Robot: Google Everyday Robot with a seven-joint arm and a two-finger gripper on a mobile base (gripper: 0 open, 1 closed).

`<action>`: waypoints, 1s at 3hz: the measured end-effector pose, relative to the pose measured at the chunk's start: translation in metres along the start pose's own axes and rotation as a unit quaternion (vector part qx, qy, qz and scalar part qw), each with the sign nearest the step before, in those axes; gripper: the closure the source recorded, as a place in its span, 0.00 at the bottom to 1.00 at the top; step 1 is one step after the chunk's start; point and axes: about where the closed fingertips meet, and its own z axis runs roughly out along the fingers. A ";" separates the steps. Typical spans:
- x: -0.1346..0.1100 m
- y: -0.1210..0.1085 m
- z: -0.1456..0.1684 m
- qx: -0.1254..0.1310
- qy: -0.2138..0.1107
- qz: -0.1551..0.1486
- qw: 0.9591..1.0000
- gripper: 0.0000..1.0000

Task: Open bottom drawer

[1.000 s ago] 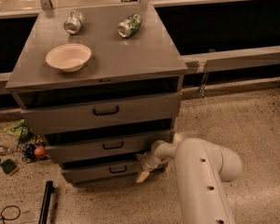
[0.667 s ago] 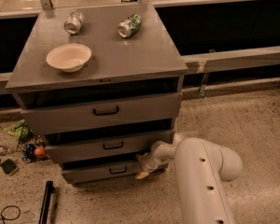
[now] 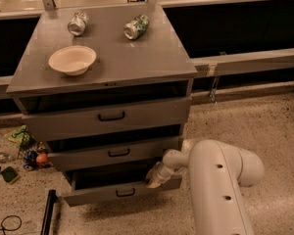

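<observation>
The grey cabinet [image 3: 108, 67] has three drawers. The bottom drawer [image 3: 103, 192], with a small black loop handle [image 3: 125, 192], stands pulled out a little, its dark inside showing above the front panel. The middle drawer [image 3: 112, 153] and the top drawer [image 3: 108, 116] sit above it. My gripper [image 3: 153, 179] is at the right end of the bottom drawer's upper edge, at the end of my white arm [image 3: 215, 180], which comes in from the lower right. The fingertips lie against the drawer front.
A cream bowl [image 3: 72, 59] and two tipped cans [image 3: 78, 23] [image 3: 136, 27] lie on the cabinet top. Small clutter [image 3: 24, 151] is on the floor to the left. A black rod [image 3: 48, 212] lies at lower left. A railing [image 3: 245, 60] runs behind.
The bottom drawer has slid out toward me, and my gripper has moved with its right end.
</observation>
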 end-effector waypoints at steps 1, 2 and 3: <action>-0.001 0.003 -0.002 -0.003 -0.001 0.001 1.000 0.98; -0.013 0.053 -0.016 -0.054 -0.026 0.024 0.998 0.77; -0.013 0.052 -0.016 -0.054 -0.026 0.024 0.998 0.53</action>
